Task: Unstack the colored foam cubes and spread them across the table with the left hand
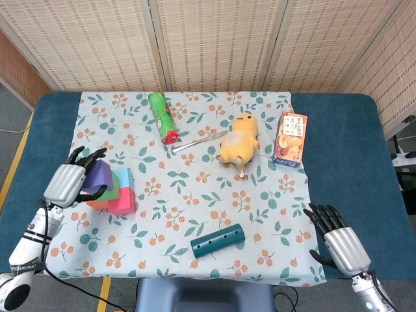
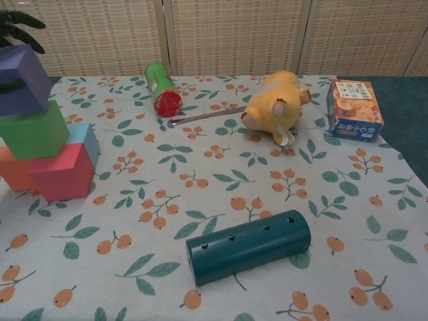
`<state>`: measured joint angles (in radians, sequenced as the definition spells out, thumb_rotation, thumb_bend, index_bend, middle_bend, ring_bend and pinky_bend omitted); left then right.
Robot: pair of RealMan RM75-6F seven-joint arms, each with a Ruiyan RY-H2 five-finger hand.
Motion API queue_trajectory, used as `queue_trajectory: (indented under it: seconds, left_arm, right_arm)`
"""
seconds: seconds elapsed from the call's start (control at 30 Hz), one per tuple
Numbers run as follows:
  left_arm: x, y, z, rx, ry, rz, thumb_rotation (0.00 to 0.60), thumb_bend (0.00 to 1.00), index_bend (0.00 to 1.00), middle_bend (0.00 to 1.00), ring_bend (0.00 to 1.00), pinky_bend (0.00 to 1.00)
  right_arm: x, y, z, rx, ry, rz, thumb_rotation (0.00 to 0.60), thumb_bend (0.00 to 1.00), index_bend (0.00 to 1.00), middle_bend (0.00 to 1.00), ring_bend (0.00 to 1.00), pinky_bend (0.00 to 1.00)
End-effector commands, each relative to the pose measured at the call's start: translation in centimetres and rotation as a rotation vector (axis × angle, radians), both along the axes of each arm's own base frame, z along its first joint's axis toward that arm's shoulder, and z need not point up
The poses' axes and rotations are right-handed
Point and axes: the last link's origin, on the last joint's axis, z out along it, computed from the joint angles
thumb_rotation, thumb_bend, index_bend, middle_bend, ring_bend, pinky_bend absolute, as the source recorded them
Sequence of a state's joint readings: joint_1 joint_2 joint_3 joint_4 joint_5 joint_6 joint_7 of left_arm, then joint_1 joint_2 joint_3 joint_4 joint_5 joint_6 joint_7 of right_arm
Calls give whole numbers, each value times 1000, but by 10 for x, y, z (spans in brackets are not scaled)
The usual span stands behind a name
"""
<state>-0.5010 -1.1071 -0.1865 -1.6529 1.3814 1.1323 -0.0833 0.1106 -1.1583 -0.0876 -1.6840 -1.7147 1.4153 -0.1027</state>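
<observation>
The left hand (image 1: 67,182) sits at the left side of the desk (image 1: 338,130), its forearm slanting down toward the near-left corner. Its dark fingers (image 1: 86,156) wrap over the purple cube (image 1: 99,175), gripping it. The right hand (image 1: 339,240) hovers near the desk's near-right edge, turned on its side, holding nothing, fingers spread forward.

Purple cube (image 2: 23,79) over green cube (image 2: 33,130)

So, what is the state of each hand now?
Left hand: holds the purple cube, top of the stack.
Right hand: open, holds nothing.
</observation>
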Motion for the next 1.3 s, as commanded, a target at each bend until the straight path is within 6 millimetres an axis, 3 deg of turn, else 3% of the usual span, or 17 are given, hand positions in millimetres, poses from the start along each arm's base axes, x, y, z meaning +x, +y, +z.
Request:
queue_trajectory:
  seconds: [0.03, 0.13, 0.3, 0.47, 0.57, 0.83, 1.1, 1.3]
  left_arm:
    - [0, 1, 13, 67, -54, -22, 600, 383, 95, 211, 411, 15]
    - [-8, -2, 29, 121, -67, -6, 600, 383, 99, 216, 414, 15]
    - [-34, -35, 48, 135, -92, 52, 600, 384, 100, 224, 420, 18]
    - [-58, -90, 29, -10, -21, 87, 600, 384, 99, 224, 420, 23]
    - [-64, -109, 12, -103, 27, 90, 600, 383, 100, 225, 416, 24]
    - [-72, -121, -13, -214, 65, 97, 600, 385, 99, 228, 415, 21]
    - [-90, -113, -36, -292, 120, 145, 600, 385, 76, 208, 407, 20]
    - [-95, -119, -42, -315, 116, 157, 600, 382, 1, 115, 232, 45]
  right_arm:
    - [-1, 0, 0, 3, 7, 0, 600, 121, 0, 0, 0, 0]
    - [-1, 1, -1, 21, 14, -3, 600, 120, 0, 0, 0, 0]
    - [0, 1, 0, 26, 6, 0, 600, 120, 0, 0, 0, 0]
    - [2, 4, -2, 47, -15, -2, 600, 121, 0, 0, 0, 0]
    - [3, 6, -3, 54, -18, 5, 600, 121, 0, 0, 0, 0]
    - [4, 7, -3, 49, -19, 12, 600, 120, 0, 0, 0, 0]
    - [3, 5, -5, 47, -13, 10, 600, 121, 0, 0, 0, 0]
    - [3, 5, -7, 38, -9, 13, 600, 120, 0, 0, 0, 0]
